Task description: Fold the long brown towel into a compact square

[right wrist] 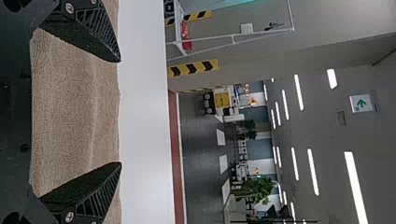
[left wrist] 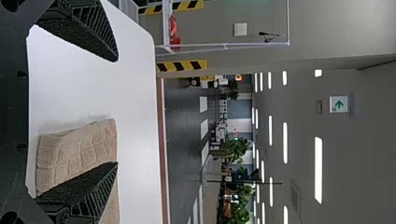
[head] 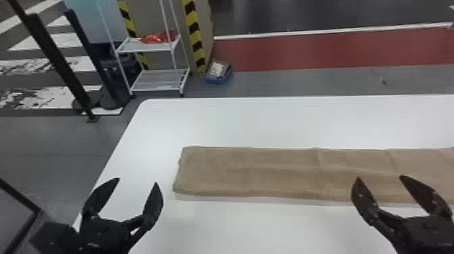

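- Visibly, the brown towel (head: 253,172) lies as a long flat strip on the white table (head: 287,121); its left end is on the tabletop, and its other end runs out of the head view at the right.
- Towel surface: shallow creases cross the strip, and the left end is slightly uneven.
- Left gripper (head: 137,180): pincer spread wide, located near the towel's left end, on the robot's side of it.
- Right gripper (head: 380,176): pincer likewise spread, fingertips overlapping the towel's near edge in the head view; they do not touch the cloth.
- Surroundings: a white shelf rack (head: 158,79) with red items (head: 157,37) on its upper shelf stands beyond the table, a blue bin (head: 218,80) on the floor beside it.
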